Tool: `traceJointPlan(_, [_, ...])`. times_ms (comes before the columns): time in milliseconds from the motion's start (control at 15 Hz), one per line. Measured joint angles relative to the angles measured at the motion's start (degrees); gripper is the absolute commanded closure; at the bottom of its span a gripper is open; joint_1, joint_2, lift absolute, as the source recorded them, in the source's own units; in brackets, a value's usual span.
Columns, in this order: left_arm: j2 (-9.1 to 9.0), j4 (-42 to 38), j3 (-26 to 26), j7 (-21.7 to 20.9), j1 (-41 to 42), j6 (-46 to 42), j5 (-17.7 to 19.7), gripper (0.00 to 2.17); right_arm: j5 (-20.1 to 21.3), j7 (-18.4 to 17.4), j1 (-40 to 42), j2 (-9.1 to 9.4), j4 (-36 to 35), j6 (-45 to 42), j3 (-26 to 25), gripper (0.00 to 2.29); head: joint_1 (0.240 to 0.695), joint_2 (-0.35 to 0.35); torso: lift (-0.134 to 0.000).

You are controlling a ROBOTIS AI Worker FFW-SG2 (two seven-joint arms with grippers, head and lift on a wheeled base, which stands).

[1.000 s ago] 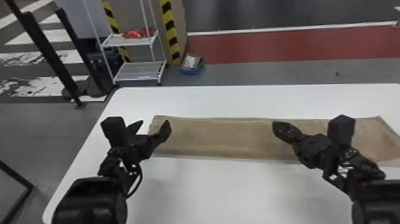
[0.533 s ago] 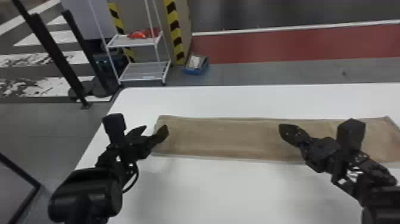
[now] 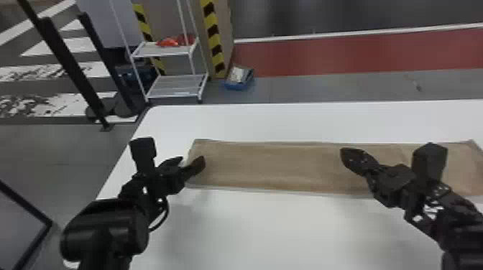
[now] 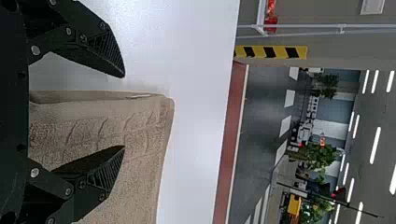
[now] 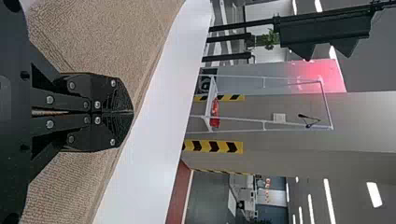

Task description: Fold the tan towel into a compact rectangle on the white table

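**At nine o'clock on the strip: left gripper spread about the short end of the tan towel**

Clock centre is the middle of the towel, twelve pointing away from the robot. The towel lies flat on the white table as a long strip, running from nine to three. Left gripper at nine: jaws parted, nothing grasped, one finger out past the short end and the other over the cloth. Right gripper near the clock centre, over the strip: jaws clenched together, no cloth seen between them. We cannot tell whether the left gripper touches the towel.

Step in hand, as we judge it: pick up the nine o'clock end to fold it toward three. We should lower the left gripper until one finger slips under the whole stack, then close; too shallow a bite would likely peel off only the top layer. Lift low and carry level, keeping the long edges at twelve and six aligned. Soft cloth may sag or skew if held at one spot, so the right gripper would do well to open and help steady it.
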Motion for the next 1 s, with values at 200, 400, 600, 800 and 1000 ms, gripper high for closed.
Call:
traceJointPlan(200, [0.08, 0.1, -0.2, 0.0, -0.5, 1.6, -0.5, 0.53, 0.0, 0.0, 0.1, -0.06, 0.0, -0.1, -0.1, 1.69, 0.695, 0.190, -0.125])
traceJointPlan(400, [0.23, 0.2, -0.2, 0.1, -0.7, 2.7, -0.7, 0.97, -0.1, 0.0, 0.2, -0.16, 0.0, -0.2, -0.2, 1.69, 0.695, 0.190, -0.125])
traceJointPlan(600, [0.10, -0.5, -0.1, 0.8, -0.8, 3.6, -0.6, 1.26, -0.3, 0.0, 0.2, -0.18, 0.0, -0.2, -0.3, 1.69, 0.695, 0.190, -0.125])
traceJointPlan(800, [-0.09, -3.0, 0.2, 1.7, -0.7, 8.5, 0.6, 1.29, -0.5, 0.0, 0.2, -0.18, 0.2, -0.5, -0.5, 1.69, 0.695, 0.188, -0.125])
traceJointPlan(1000, [-0.40, -7.5, -0.4, 3.4, -0.6, 12.3, 1.4, 1.29, -0.7, 0.1, 0.6, -0.18, 0.2, -1.1, -1.2, 1.69, 0.695, 0.172, -0.125])
